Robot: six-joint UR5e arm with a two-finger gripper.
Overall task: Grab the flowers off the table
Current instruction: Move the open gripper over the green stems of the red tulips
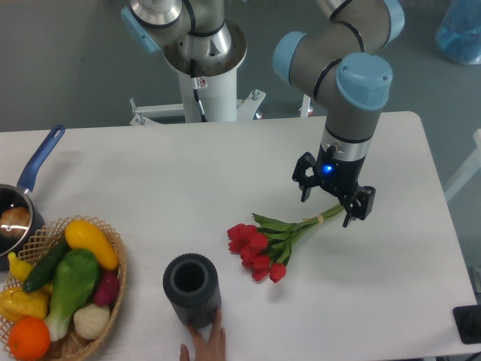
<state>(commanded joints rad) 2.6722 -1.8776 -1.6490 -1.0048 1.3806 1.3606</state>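
The flowers (259, 244), a bunch of red tulips with green leaves, lie on the white table (150, 180) right of centre. Their pale green stems (319, 219) run up and to the right. My gripper (332, 197) points down over the tied end of the stems. Its two black fingers (304, 180) stand wide apart, one on each side of the stems, so it is open. The fingertips do not touch the stems; whether they touch the table I cannot tell.
A black ribbed cylinder (192, 289) stands in front of the flowers, with a human hand (204, 344) at its base. A wicker basket (113, 293) of vegetables sits at the front left. Behind it is a pot with a blue handle (39, 159). A black object (467, 323) is at the right edge.
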